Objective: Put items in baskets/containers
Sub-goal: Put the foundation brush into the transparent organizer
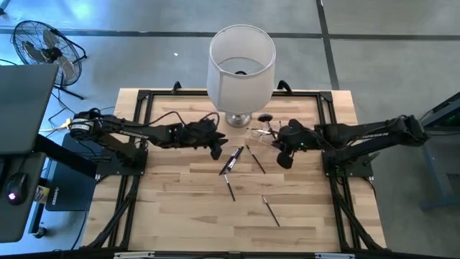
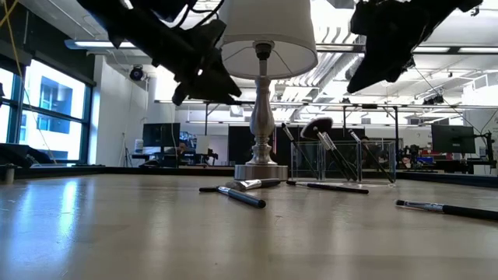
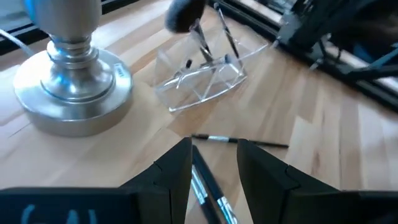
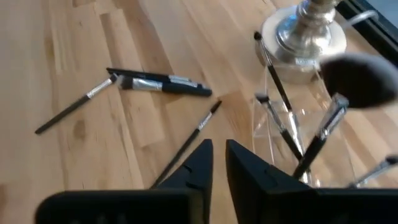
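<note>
Clear plastic holder [image 4: 292, 137] props slim brushes [image 4: 283, 102]; left fingers [image 3: 177, 171] spread, right fingers [image 4: 239, 165] nearly closed, empty.

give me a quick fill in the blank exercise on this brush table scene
1. The fluffy black brush stands inside the clear ____.
2. The holder sits beside the silver base of the ____.
3. Several thin brushes lie loose on the wooden ____.

Missing words: holder; lamp; table
</note>
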You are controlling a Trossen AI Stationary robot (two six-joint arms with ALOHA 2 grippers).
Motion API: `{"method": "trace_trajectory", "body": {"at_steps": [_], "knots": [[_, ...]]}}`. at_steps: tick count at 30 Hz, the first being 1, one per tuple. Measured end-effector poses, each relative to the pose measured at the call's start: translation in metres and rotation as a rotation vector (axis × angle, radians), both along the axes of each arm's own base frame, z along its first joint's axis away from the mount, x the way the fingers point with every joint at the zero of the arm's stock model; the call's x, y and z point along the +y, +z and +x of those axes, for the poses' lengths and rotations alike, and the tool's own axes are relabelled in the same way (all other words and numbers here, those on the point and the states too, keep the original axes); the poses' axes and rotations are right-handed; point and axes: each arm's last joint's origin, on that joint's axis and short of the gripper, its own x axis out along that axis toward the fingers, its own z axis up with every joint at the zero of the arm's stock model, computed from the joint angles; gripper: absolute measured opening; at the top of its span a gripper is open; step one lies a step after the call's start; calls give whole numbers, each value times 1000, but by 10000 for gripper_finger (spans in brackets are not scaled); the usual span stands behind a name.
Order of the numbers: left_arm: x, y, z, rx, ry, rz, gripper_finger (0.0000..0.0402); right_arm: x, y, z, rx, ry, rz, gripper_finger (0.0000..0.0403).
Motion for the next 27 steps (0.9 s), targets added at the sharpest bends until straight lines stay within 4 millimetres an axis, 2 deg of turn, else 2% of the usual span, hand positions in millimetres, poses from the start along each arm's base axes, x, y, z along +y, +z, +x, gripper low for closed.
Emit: {"method": "trace_trajectory", "body": {"at_steps": [4, 11, 17, 22, 24, 27], "knots": [[-22, 0, -1, 69, -28, 83, 126, 8, -4, -5, 52, -27, 16, 5], [-57, 10, -4, 181, -76, 200, 126, 20, -12, -16, 136, -134, 136, 5], [-75, 21, -9, 289, -94, 137, 126, 26, -15, -22, 184, -152, 159, 6], [-95, 23, -1, 397, -94, 152, 126, 28, -21, -25, 209, -157, 119, 2], [-102, 28, 11, 357, -70, 127, 126, 28, -27, -27, 223, -159, 109, 4], [-110, 22, 24, 388, -28, 95, 126, 28, -41, -31, 252, -153, 130, 4]]}}
